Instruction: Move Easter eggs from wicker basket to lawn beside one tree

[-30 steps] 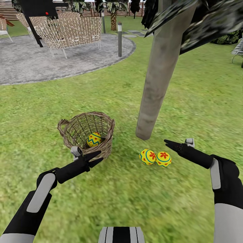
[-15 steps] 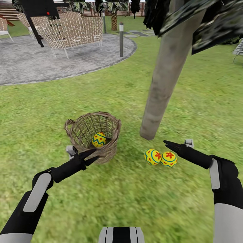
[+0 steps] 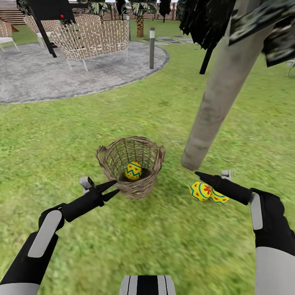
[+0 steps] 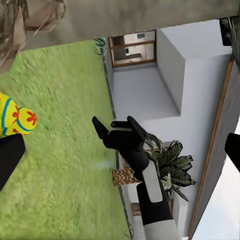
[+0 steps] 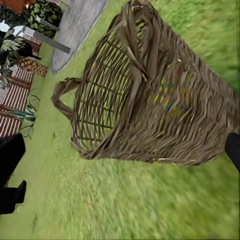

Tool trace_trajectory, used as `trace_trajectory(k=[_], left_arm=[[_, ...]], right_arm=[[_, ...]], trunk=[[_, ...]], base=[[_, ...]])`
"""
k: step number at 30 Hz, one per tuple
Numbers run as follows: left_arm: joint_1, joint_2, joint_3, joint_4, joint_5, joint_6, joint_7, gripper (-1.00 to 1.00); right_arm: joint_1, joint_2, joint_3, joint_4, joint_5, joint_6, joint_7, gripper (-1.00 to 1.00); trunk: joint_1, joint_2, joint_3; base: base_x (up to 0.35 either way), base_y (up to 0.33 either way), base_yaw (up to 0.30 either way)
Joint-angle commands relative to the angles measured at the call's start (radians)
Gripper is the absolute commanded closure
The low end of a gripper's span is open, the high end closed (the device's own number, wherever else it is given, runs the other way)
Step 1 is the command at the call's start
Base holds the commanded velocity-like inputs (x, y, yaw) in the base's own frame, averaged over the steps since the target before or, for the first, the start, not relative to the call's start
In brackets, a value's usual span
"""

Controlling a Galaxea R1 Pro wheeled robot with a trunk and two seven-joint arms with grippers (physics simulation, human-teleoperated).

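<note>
The wicker basket (image 3: pixel 105 155) stands upright on the lawn (image 3: pixel 135 241), left of the tree (image 3: pixel 213 102). One yellow Easter egg (image 3: pixel 133 171) lies inside it and shows through the weave (image 5: pixel 170 92) in the right wrist view. Two more eggs (image 3: pixel 200 191) (image 3: pixel 220 198) lie touching on the grass near the trunk's foot. Both of them (image 4: pixel 15 117) show in the left wrist view. My left gripper (image 3: pixel 113 189) is open, just off the basket's near left side. My right gripper (image 3: pixel 199 175) is open and empty, above the two eggs; it also shows in the left wrist view (image 4: pixel 107 129).
A grey gravel patio (image 3: pixel 41 78) with a wicker sofa (image 3: pixel 90 37) lies at the back left, with a short post (image 3: pixel 152 47) at its edge. Dark leaves (image 3: pixel 205 20) hang low around the trunk. A white house wall (image 4: pixel 145 95) shows in the left wrist view.
The whole picture has slid rightward, so the camera has moved. The basket now sits farther from my left gripper, and my right gripper now overlaps the two eggs. Both grippers stay open.
</note>
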Motion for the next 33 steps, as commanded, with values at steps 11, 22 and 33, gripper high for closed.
trace_trajectory(k=[11, 22, 33], left_arm=[[0.000, 0.000, 0.010, 0.001, -0.006, -0.002, 0.003, -1.00], [0.000, 0.000, 0.010, 0.002, -0.007, -0.002, 0.002, -1.00], [0.000, -0.002, 0.009, 0.002, -0.003, -0.002, 0.002, -1.00]], right_arm=[[0.000, 0.035, 0.097, -0.011, 0.004, -0.009, -0.160, -1.00], [0.000, 0.041, 0.101, -0.017, 0.003, -0.009, -0.160, -1.00], [0.000, 0.058, 0.172, -0.042, -0.002, -0.008, -0.156, -1.00]], trunk=[[0.000, 0.000, 0.000], [0.000, 0.000, 0.000], [0.000, 0.000, 0.000]], base=[[0.253, 0.215, 0.000], [0.050, 0.035, 0.000], [0.000, 0.227, 0.000]])
